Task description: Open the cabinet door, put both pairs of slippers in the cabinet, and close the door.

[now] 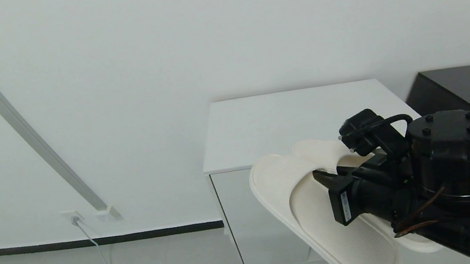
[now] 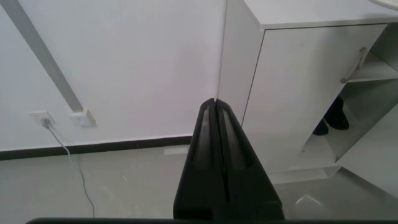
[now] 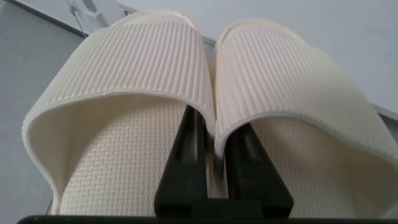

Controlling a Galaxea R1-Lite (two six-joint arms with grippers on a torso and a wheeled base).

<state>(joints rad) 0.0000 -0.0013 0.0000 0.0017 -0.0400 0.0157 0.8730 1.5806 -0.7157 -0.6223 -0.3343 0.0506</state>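
Clamping both cream slippers (image 3: pixel 118 81) by only their inner edges, the right hand (image 3: pixel 211 140) could let one slip free or snag the cabinet (image 1: pixel 296 120) at 11 o'clock.

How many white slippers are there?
2. Both slippers lie side by side, inner edges pinched in the right gripper, in front of the white cabinet. More may be hidden.

Head camera faces down at cabinet (image 1: pixel 287 121); left wrist shares it.
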